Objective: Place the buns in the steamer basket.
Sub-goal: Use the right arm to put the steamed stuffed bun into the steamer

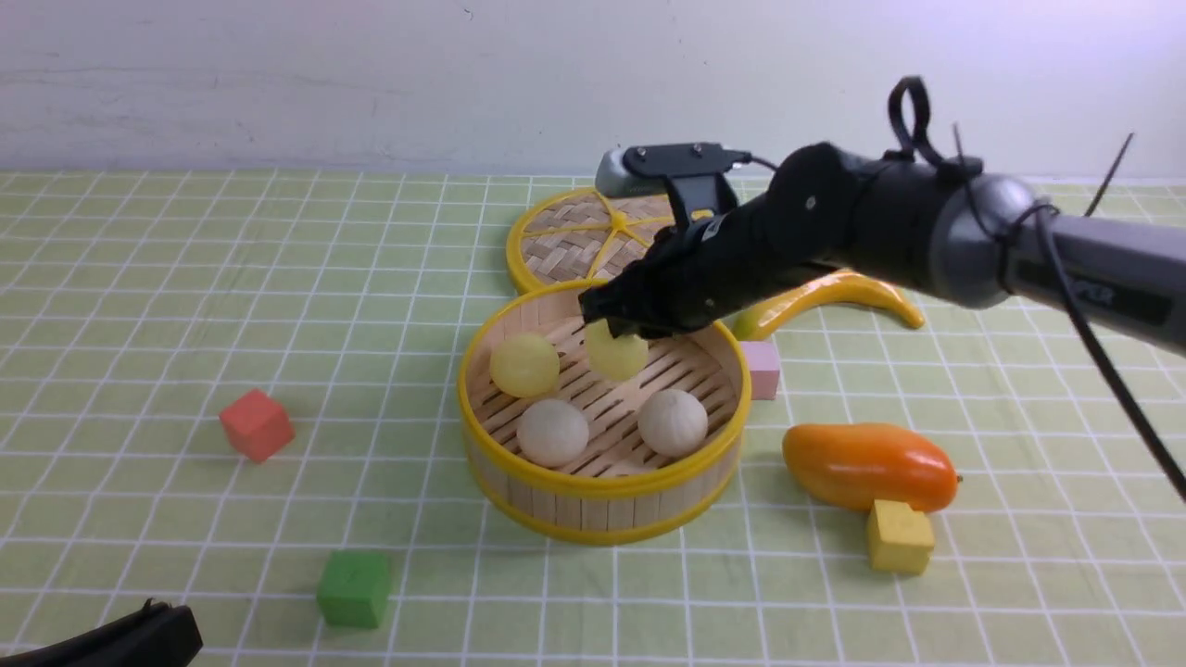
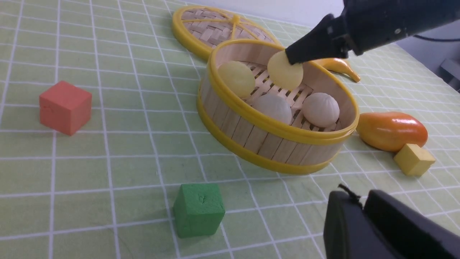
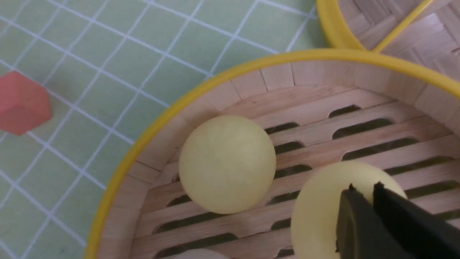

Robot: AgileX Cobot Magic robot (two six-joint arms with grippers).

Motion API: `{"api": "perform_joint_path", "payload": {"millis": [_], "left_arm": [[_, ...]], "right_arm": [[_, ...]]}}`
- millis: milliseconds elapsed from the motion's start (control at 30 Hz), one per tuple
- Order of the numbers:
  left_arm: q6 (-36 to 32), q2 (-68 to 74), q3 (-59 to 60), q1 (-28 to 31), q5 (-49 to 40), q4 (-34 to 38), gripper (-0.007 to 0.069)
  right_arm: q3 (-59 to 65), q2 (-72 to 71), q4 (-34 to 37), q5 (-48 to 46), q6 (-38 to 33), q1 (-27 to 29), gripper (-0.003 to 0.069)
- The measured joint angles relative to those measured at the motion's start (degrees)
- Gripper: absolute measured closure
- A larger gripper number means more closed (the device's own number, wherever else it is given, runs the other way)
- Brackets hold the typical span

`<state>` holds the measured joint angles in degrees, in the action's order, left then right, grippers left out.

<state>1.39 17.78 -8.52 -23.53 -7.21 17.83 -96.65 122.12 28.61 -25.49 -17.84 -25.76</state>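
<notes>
The steamer basket [image 1: 602, 486] stands mid-table. Inside lie a pale yellow bun [image 1: 524, 364] at the far left and two off-white pleated buns [image 1: 552, 432] [image 1: 673, 421] at the near side. My right gripper [image 1: 607, 320] reaches over the far rim and is shut on the second pale yellow bun [image 1: 619, 357], holding it just above the slatted floor. The right wrist view shows its jaws [image 3: 363, 187] pinching this bun [image 3: 320, 208] beside the other yellow bun [image 3: 227, 163]. My left gripper [image 2: 355, 196] is shut and empty, raised at the near left [image 1: 171, 630].
The woven lid [image 1: 574, 241] lies behind the basket, with a banana [image 1: 834, 296] and a pink cube [image 1: 762, 369] to its right. A mango [image 1: 866, 466] and a yellow cube [image 1: 899, 537] lie at the right. A red cube [image 1: 257, 424] and a green cube [image 1: 354, 588] lie at the left.
</notes>
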Motion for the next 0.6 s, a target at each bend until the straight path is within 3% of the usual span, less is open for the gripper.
{"api": "perform_joint_path", "payload": {"millis": [100,167,200,233,400,467,600], "left_arm": [[0.0,0.0,0.0,0.0,0.0,0.0,0.0550],[0.0,0.0,0.0,0.0,0.0,0.0,0.0549],[0.0,0.0,0.0,0.0,0.0,0.0,0.0549],[0.0,0.0,0.0,0.0,0.0,0.0,0.0546],[0.0,0.0,0.0,0.0,0.0,0.0,0.0540],[0.0,0.0,0.0,0.0,0.0,0.0,0.0540],[0.0,0.0,0.0,0.0,0.0,0.0,0.0540]], "right_arm": [[0.0,1.5,-0.2,1.6,0.0,0.0,0.0525],[0.0,1.8,-0.2,2.5,0.0,0.0,0.0430],[0.0,1.8,-0.2,2.5,0.0,0.0,0.0430],[0.0,1.1,-0.2,1.9,0.0,0.0,0.0363],[0.0,-5.1,-1.0,-6.1,0.2,0.1,0.0232],[0.0,-9.8,-3.3,-12.0,2.1,0.1,0.0225],[0.0,-17.5,-10.1,-22.4,8.1,0.0,0.0284]]}}
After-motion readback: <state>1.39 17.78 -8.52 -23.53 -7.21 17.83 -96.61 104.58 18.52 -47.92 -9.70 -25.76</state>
